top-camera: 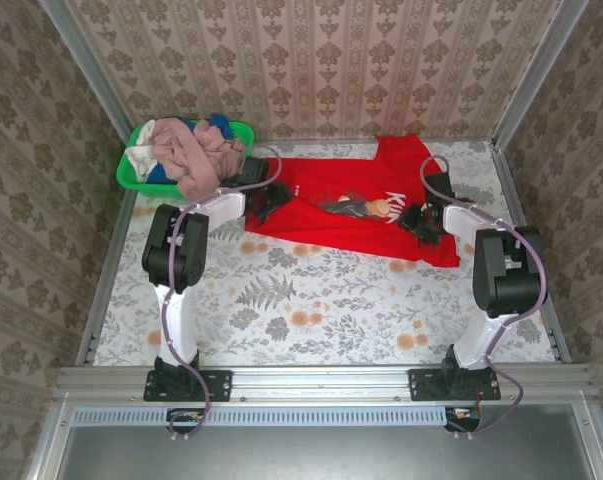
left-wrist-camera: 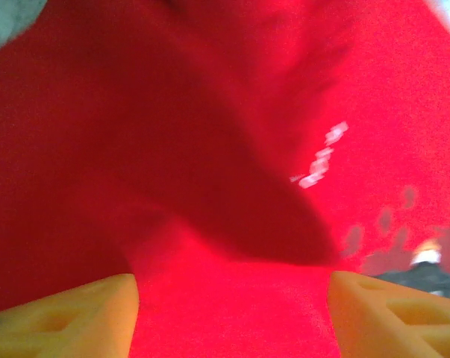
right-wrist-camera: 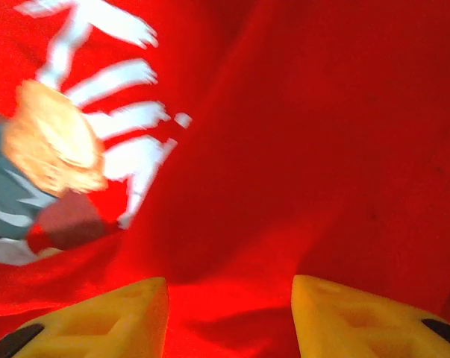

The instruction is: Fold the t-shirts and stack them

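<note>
Bright red cloth t-shirt (top-camera: 341, 205) with cartoon print lies spread at twelve o'clock on the floral table (top-camera: 281, 300). My left gripper (left-wrist-camera: 232, 287) stands wide apart over its nine-o'clock end. My right gripper (right-wrist-camera: 230, 287) stands narrower, parted, at its three-o'clock end.

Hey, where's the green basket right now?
In the top view the green basket sits at the far left corner of the table, heaped with clothes, just left of the spread red t-shirt.

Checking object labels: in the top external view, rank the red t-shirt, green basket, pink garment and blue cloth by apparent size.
Largest to smallest:
1. red t-shirt
2. green basket, partly covered
3. pink garment
4. blue cloth, mostly buried, so true size unsure
</note>
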You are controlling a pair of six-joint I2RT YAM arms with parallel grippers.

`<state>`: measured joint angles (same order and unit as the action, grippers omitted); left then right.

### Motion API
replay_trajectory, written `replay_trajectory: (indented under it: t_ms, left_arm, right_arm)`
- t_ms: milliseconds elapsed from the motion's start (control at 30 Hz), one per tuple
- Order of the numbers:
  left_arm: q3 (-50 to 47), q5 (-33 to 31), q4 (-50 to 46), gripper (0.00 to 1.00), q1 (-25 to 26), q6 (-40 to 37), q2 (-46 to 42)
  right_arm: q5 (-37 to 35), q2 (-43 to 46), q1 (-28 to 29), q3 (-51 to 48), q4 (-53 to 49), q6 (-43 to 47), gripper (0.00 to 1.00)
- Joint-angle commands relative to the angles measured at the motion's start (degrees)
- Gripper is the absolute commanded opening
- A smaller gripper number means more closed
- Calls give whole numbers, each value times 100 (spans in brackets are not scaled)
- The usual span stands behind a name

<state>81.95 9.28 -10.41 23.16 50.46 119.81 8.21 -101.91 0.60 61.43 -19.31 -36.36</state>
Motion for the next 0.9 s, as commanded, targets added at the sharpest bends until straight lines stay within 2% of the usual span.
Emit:
replay_trajectory:
  t_ms: [0, 267, 500, 667, 867]
  left_arm:
    - [-568, 36, 129, 67, -8, 115, -372]
    - [-2577, 9, 193, 67, 65, 387, -1316]
    - [-3487, -223, -227, 73, 530, 674, -2339]
    - [-3440, -448, -566, 80, 681, 600, -2827]
    - [-2066, -1224, -1343, 95, 584, -657, -2902]
  right_arm:
    - [-45, 161, 183, -367, 15, -86, 52]
    - [-487, 780, 529, -1174, -686, -193, 56]
    - [-566, 2172, 538, -2445, -1110, -712, 56]
    - [-456, 3067, 529, -2685, -1379, -558, 56]
    - [-613, 3332, 455, -1769, -1174, 364, 62]
